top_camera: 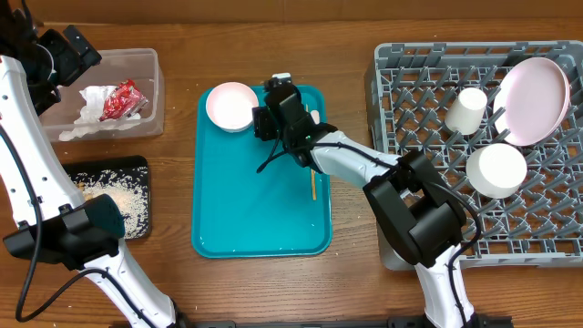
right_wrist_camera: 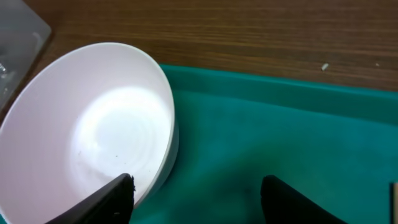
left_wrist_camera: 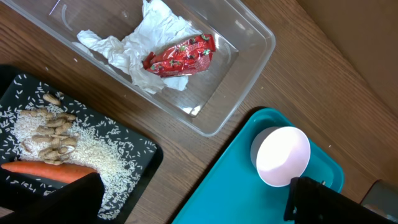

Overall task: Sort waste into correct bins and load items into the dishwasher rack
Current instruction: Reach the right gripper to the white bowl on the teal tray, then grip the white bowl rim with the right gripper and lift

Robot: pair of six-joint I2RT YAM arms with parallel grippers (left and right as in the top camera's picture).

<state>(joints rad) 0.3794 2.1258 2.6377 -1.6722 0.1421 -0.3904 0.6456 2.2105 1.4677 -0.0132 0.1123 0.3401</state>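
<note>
A white bowl (top_camera: 231,105) sits at the far left corner of the teal tray (top_camera: 260,210). My right gripper (top_camera: 260,117) is open at the bowl's right rim. In the right wrist view its jaws (right_wrist_camera: 196,199) straddle the rim, one finger over the inside of the bowl (right_wrist_camera: 93,130) and one over the tray (right_wrist_camera: 280,124). A thin wooden stick (top_camera: 312,185) lies on the tray. My left gripper (top_camera: 56,53) is open and empty above the clear tub (top_camera: 150,91), which holds napkins (left_wrist_camera: 143,50) and a red wrapper (left_wrist_camera: 180,55). The fork is out of view.
The black tray (left_wrist_camera: 18,93) holds rice (left_wrist_camera: 106,155), food scraps (left_wrist_camera: 56,130) and a carrot (left_wrist_camera: 43,169). The grey rack (top_camera: 410,100) at the right holds the plate (top_camera: 533,98), the cup (top_camera: 466,109) and a second bowl (top_camera: 496,169).
</note>
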